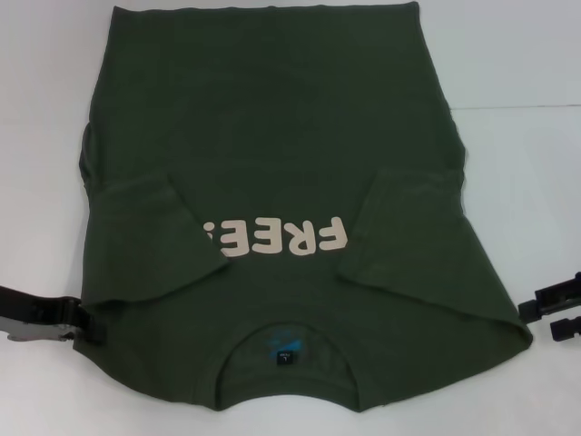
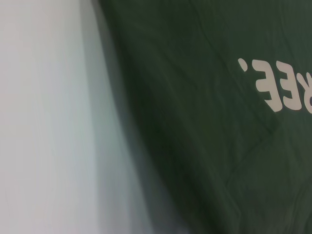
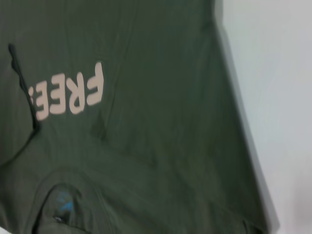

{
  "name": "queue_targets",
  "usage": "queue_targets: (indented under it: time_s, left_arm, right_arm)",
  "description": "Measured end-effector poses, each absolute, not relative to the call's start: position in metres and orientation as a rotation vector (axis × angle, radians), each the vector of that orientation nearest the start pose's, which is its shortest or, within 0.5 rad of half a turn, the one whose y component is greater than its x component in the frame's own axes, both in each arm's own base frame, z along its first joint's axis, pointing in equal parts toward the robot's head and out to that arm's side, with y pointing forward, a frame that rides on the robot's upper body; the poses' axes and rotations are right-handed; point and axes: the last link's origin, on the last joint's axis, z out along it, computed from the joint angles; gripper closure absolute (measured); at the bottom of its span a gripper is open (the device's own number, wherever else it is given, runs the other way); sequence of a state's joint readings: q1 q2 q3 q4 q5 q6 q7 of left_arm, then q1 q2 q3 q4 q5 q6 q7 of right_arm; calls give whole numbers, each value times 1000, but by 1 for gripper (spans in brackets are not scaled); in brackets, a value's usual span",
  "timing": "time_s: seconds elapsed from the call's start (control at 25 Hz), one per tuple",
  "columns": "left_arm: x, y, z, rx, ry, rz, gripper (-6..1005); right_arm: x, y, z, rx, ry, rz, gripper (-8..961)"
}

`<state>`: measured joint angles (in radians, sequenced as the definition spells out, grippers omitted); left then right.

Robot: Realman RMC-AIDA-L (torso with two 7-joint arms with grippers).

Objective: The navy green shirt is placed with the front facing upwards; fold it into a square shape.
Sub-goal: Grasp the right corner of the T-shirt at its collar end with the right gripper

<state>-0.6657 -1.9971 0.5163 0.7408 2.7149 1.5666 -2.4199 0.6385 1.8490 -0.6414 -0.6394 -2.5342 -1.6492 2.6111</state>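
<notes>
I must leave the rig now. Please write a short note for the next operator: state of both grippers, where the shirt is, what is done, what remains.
Left gripper: at the shirt's left shoulder edge, low at the table; it seems to touch the cloth.
Right gripper: beside the right shoulder edge, fingers apart, just clear of the cloth.
Navy green shirt: flat on the white table, front up, collar nearest the robot, "FREE!" lettering showing.
Done: both sleeves are folded in over the chest; the left one covers part of the lettering.
Left: fold the body over to make a square.
</notes>
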Motion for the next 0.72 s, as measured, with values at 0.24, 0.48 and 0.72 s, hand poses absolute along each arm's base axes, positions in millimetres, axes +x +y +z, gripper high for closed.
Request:
queue_targets:
  time_s: [0.24, 0.48, 0.72]
  left_arm:
    - [-315, 341, 43, -2209, -1886, 25, 970]
    - [-317, 339, 42, -2207, -1893, 27, 970]
    - [-317, 339, 41, -2207, -1897, 28, 970]
  right_arm:
    - [320, 343, 75, -2074, 2099, -12, 220]
    - [318, 345, 72, -2087, 2086, -26, 208]
    - [317, 346, 63, -2108, 2059, -76, 209]
